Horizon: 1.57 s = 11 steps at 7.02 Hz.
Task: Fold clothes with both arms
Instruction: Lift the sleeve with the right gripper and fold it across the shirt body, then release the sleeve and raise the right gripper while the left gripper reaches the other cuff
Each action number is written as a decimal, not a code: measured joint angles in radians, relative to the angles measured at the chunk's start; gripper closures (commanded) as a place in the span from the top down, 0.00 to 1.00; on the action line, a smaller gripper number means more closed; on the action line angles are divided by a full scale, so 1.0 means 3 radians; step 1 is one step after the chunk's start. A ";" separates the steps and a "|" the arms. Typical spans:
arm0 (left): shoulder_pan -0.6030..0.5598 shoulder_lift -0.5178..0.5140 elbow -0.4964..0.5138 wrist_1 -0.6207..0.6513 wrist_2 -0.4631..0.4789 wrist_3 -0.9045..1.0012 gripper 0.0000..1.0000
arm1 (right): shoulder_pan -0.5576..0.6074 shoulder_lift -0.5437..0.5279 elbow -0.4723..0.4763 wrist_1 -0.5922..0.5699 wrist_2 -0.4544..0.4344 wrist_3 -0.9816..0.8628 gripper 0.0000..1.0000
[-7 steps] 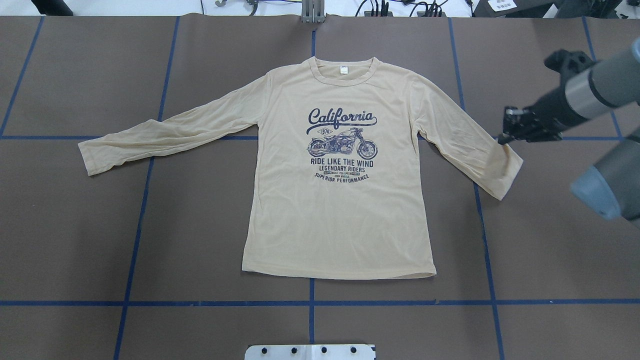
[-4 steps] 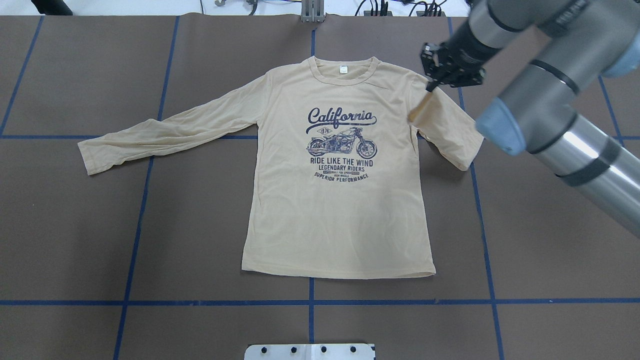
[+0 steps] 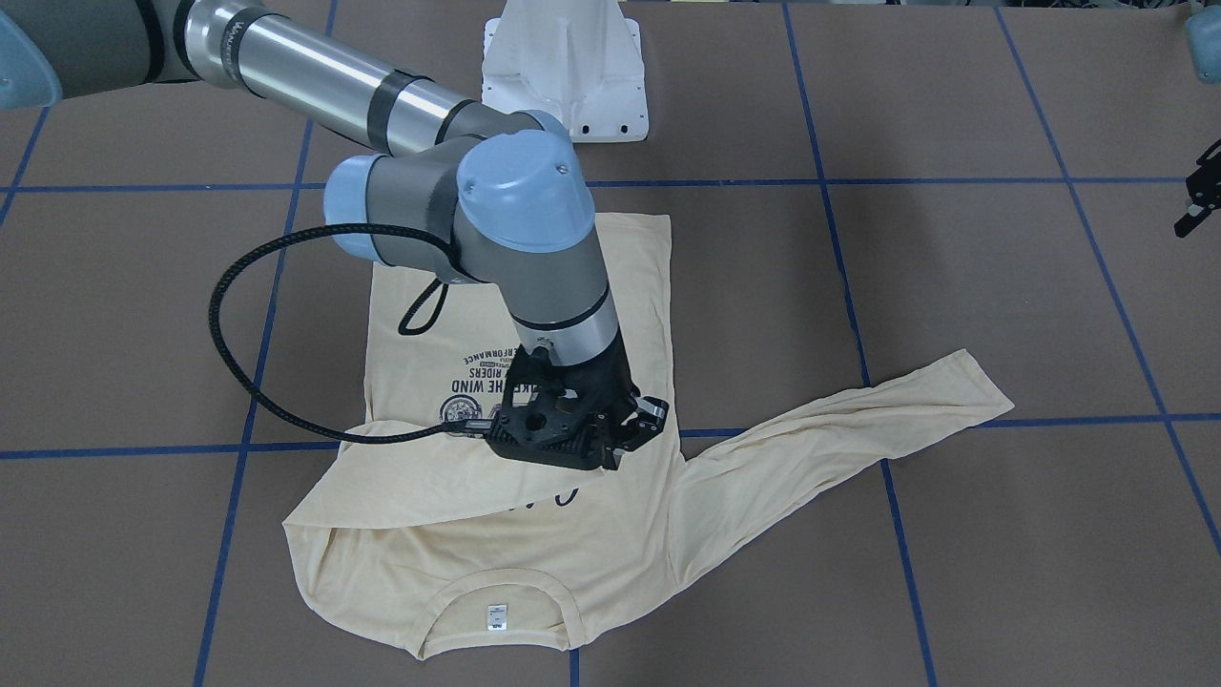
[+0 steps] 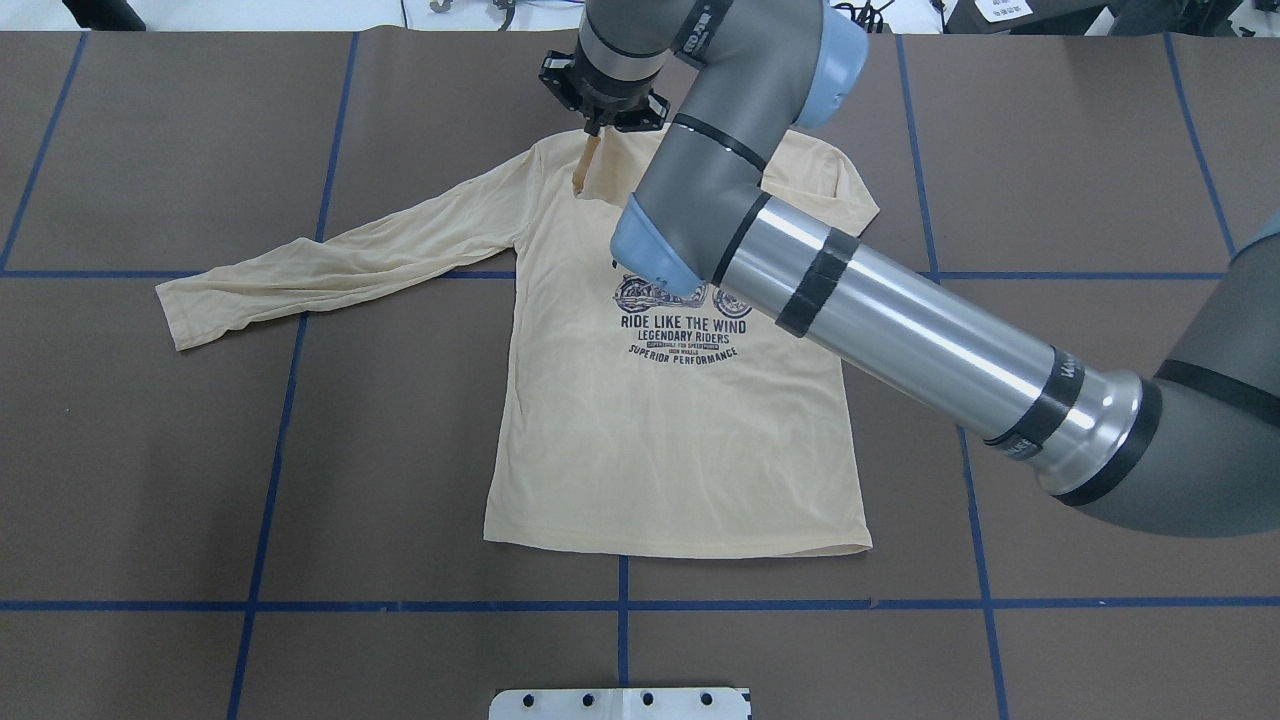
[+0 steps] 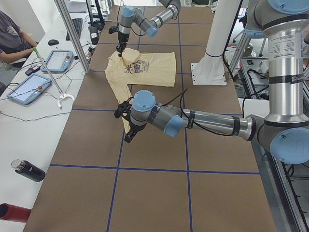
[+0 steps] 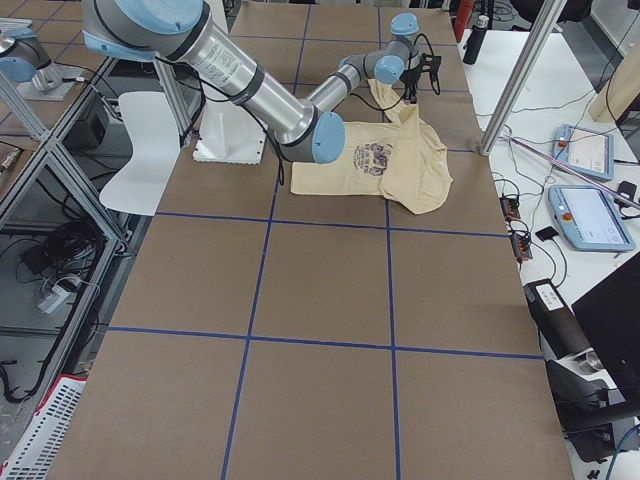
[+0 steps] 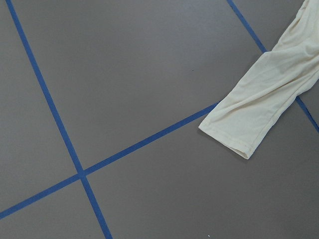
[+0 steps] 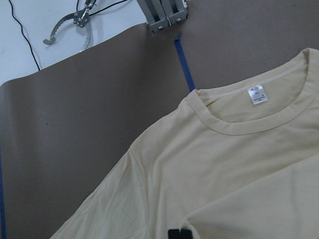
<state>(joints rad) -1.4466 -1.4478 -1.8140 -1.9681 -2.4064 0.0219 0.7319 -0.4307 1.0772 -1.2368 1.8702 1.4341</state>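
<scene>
The pale cream-yellow long-sleeved T-shirt lies print-up on the brown blue-taped table. I hold its right sleeve across the chest, cuff pinched in the black right gripper, to square the fold. Beyond this claw the left sleeve lies outstretched amid bare table. The left gripper hangs well off, too small to judge its jaws.

My right pincer matt black plastic, T-shirt in its grip thin matt cream cloth, softly creased, arm tube behind it glossy bare metal, joint cap smooth blue plastic, table cover beneath matt brown paper.
</scene>
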 measured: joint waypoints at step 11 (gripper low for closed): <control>0.0857 -0.0180 0.0509 -0.1213 0.0224 -0.1694 0.97 | 0.0060 0.0413 -0.0483 -0.0006 0.0220 0.0649 1.00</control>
<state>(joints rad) -1.1893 -1.5018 -1.6613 -2.3320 -2.3393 -0.4863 0.7500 -0.3068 0.9323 -1.2385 1.9362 1.6288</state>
